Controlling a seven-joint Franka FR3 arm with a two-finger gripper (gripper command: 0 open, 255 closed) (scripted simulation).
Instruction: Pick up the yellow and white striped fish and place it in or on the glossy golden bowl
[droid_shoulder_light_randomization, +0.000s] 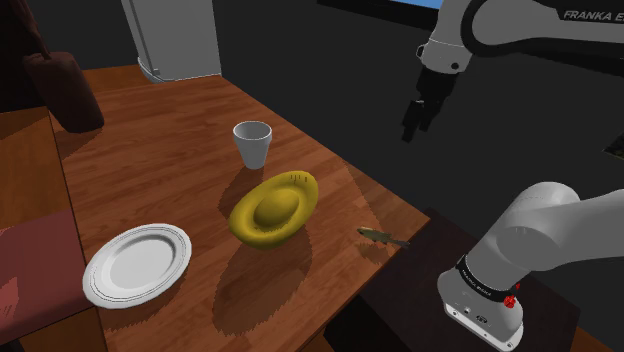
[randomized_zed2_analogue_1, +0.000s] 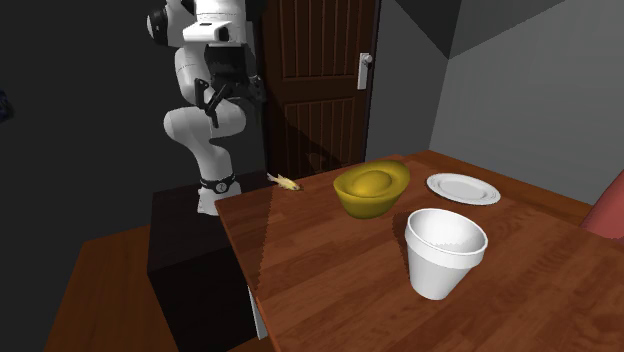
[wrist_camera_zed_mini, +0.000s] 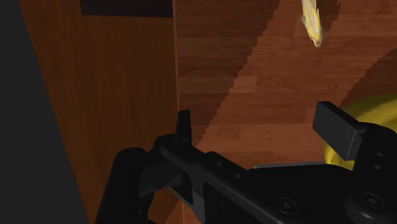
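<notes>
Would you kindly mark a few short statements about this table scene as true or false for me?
1. The striped fish lies on the wooden table near the edge by the stand. True.
2. The hand is shut on the fish. False: its fingers stand apart, and it hangs in the air, well clear of the fish.
3. The white cup lies on its side. False: it stands upright, mouth up.
4. The golden bowl stands between the fish and the white plate. True.
5. The fish is inside the golden bowl. False: it lies on the table, apart from the bowl.
</notes>
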